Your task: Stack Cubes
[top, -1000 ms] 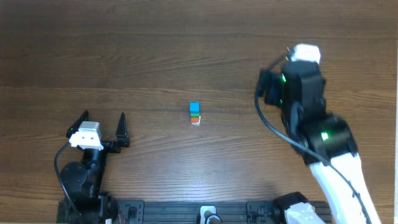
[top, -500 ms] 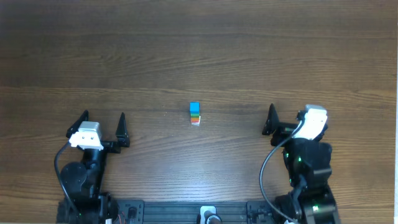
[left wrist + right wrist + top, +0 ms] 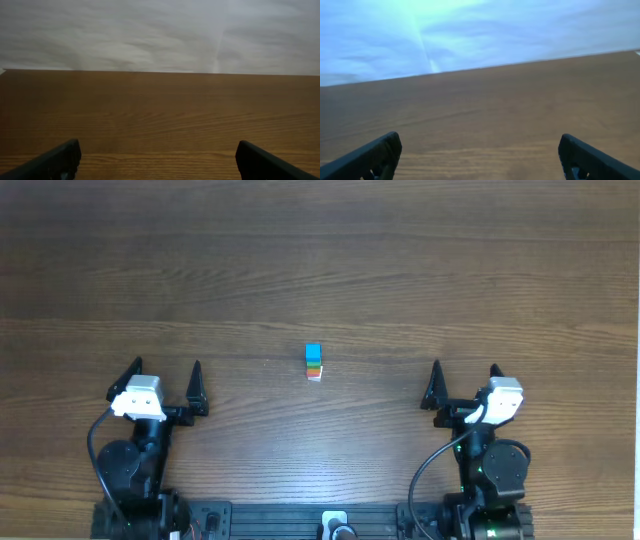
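A small upright stack of coloured cubes stands on the dark brown wood-grain worktop, near the middle of the top view. It sits between the two arms and somewhat farther from their bases than either pincer. A blue cube forms the top of the stack. Below it come a thin green band and an orange one, and there is something red and pale at the foot, too small to separate into single blocks. The stack touches neither arm.

The left pincer rests low at the left of the top view, well apart from the stack, with its two black fingers spread wide and nothing between them. A white wrist housing sits just behind it, and a black cable loops down toward the base. The right pincer is at the right side, about level with the left one and also well apart from the stack. Its fingers are likewise spread wide around bare wood.

In the left wrist view the black fingers stand far apart, with bare worktop between them running out to a pale wall. In the right wrist view the fingers are equally wide apart, and the worktop's far edge slants across below the pale wall
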You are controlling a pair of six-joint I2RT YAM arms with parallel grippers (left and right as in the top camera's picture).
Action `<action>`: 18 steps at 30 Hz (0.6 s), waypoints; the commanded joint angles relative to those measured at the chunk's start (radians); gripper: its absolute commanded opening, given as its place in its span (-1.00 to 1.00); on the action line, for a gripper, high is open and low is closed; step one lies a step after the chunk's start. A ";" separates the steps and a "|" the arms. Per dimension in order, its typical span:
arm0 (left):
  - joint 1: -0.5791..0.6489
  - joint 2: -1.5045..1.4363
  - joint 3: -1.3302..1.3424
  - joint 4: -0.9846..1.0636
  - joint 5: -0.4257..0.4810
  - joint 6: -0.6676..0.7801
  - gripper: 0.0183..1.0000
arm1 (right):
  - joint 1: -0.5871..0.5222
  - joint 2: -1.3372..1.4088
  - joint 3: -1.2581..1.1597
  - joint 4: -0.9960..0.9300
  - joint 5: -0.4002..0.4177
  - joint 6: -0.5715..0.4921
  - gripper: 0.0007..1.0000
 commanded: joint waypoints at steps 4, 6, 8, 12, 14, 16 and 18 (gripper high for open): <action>0.005 -0.006 -0.006 0.000 -0.005 0.015 1.00 | -0.010 -0.011 -0.067 0.034 -0.068 -0.096 0.99; 0.005 -0.006 -0.006 0.000 -0.005 0.015 1.00 | -0.010 -0.010 -0.074 0.037 -0.072 -0.097 0.99; 0.005 -0.006 -0.006 0.000 -0.005 0.015 1.00 | -0.010 -0.011 -0.075 0.045 -0.087 -0.103 0.99; 0.005 -0.006 -0.006 0.000 -0.005 0.015 1.00 | -0.010 -0.011 -0.078 0.048 -0.086 -0.110 0.99; 0.005 -0.006 -0.006 0.000 -0.005 0.015 1.00 | -0.010 -0.011 -0.078 0.048 -0.086 -0.110 0.98; 0.005 -0.006 -0.006 0.000 -0.005 0.015 1.00 | -0.010 -0.011 -0.080 0.054 -0.086 -0.110 0.99; 0.005 -0.006 -0.006 0.000 -0.005 0.015 1.00 | -0.010 -0.011 -0.080 0.054 -0.086 -0.110 0.98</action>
